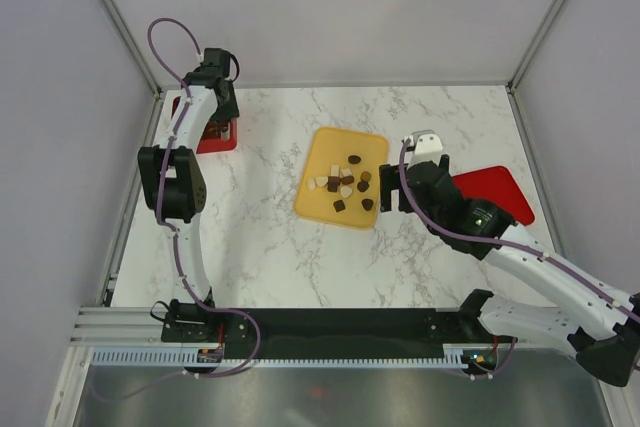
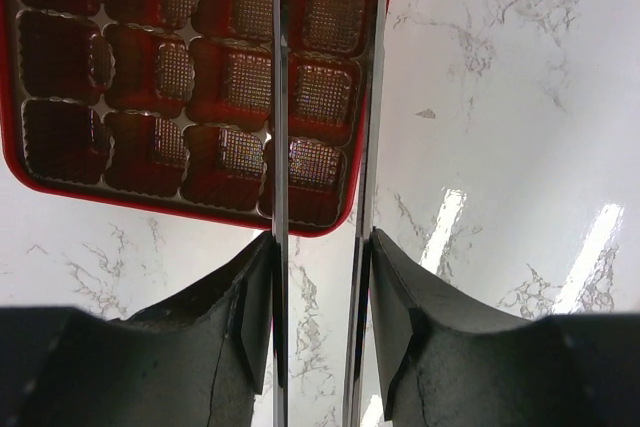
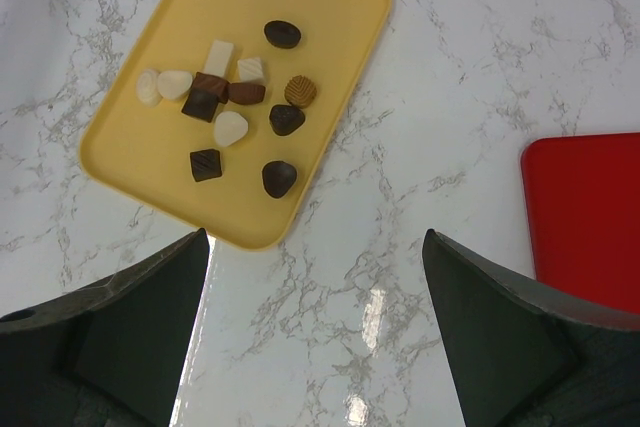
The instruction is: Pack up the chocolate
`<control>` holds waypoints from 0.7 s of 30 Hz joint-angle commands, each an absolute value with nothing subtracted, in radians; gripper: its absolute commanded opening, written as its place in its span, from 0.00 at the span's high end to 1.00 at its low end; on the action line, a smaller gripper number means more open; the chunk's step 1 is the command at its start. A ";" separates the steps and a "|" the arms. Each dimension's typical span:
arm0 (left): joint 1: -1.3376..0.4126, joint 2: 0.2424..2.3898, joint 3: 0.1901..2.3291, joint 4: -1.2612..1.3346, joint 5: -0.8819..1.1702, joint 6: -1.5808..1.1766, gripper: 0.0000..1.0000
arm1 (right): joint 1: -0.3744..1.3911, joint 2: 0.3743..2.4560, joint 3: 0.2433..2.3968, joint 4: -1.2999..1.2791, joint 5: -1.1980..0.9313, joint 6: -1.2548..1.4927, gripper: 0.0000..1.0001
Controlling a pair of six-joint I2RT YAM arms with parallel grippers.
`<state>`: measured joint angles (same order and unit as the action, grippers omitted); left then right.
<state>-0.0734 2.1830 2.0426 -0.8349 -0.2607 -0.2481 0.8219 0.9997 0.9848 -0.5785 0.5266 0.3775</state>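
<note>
Several chocolate pieces [image 1: 345, 185], dark brown, light brown and cream-white, lie loose on a yellow tray [image 1: 320, 147]. The right wrist view shows the same pieces [image 3: 230, 97] on that tray [image 3: 330, 7]. My right gripper [image 1: 385, 188] [image 3: 315, 247] hangs wide open over bare marble just right of the tray, holding nothing. My left gripper [image 1: 218, 123] [image 2: 327, 7] reaches over the red box [image 1: 215, 139] [image 2: 60, 185] at the far left. Its two thin blades stand a narrow gap apart and nothing shows between them. Their tips run past the top edge of the left wrist view.
A flat red lid [image 1: 495, 192] [image 3: 585, 207] lies on the marble right of my right gripper. The box's grid compartments look dark with ribbed bottoms; I cannot tell what they hold. Metal frame posts and grey walls enclose the table.
</note>
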 commanded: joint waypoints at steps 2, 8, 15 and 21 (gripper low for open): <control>-0.069 2.114 2.077 -0.810 -0.284 -0.186 0.52 | 0.824 0.977 1.008 -0.554 0.558 0.370 0.04; -0.083 2.016 2.056 -0.811 -0.238 -0.184 0.52 | 0.822 0.977 1.037 -0.584 0.558 0.376 0.04; -0.204 1.806 1.866 -0.813 -0.184 -0.190 0.52 | 0.822 0.939 1.068 -0.649 0.587 0.388 0.04; -0.440 1.586 1.602 -0.811 -0.159 -0.204 0.48 | 0.824 0.893 1.077 -0.701 0.600 0.403 0.04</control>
